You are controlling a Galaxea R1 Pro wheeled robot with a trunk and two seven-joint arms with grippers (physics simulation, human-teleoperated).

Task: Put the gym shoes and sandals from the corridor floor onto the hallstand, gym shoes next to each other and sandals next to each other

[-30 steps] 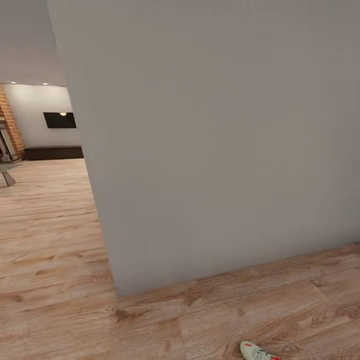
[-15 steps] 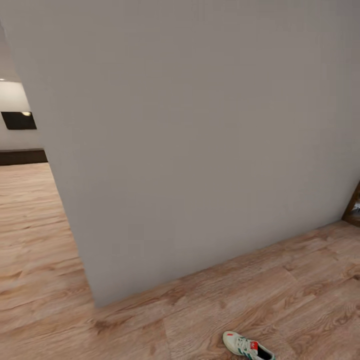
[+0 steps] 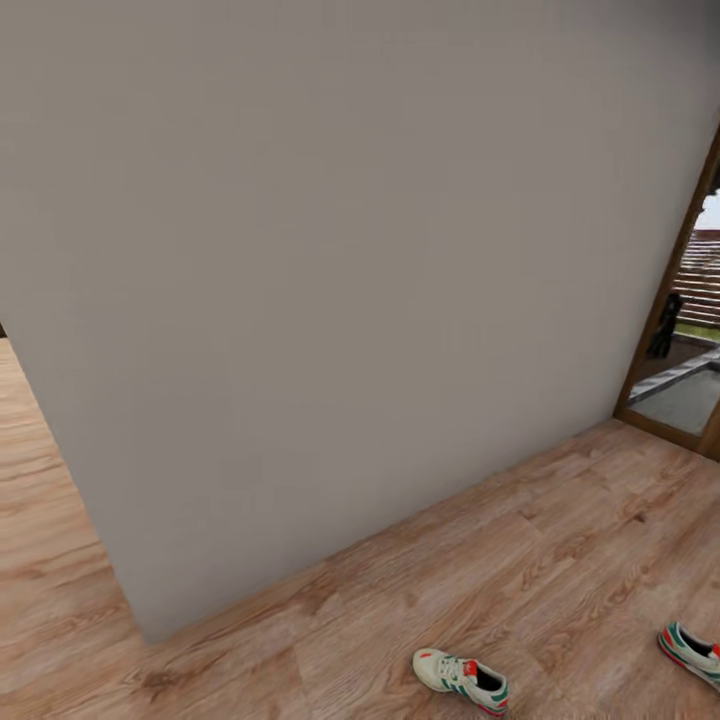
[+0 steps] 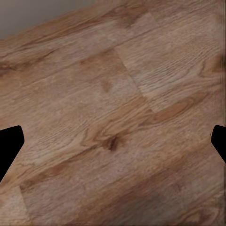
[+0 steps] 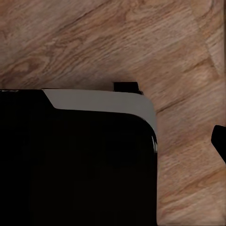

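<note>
1. A big grey wall (image 3: pixel 340 280) is seen in the head view, standing on the corridor floor (image 3: pixel 560 560).
2. One gym shoe (image 3: pixel 461 680) is seen lying on the wood floor near the bottom of the head view, in front of the wall.
3. The second gym shoe (image 3: pixel 691 654) is seen on the floor at the right edge, well apart from the first, and part of it is cut off.
4. A doorway with a brown frame (image 3: pixel 672 290) is seen at the right.
5. In the left wrist view, the left gripper (image 4: pixel 113 146) is seen wide open over bare floor, with only its dark fingertips (image 4: pixel 8 143) showing at the edges.
6. In the right wrist view, a big black shape with a grey edge (image 5: pixel 80 155) is seen over the floor.
7. Whether the right gripper is open or closed cannot be told.
</note>
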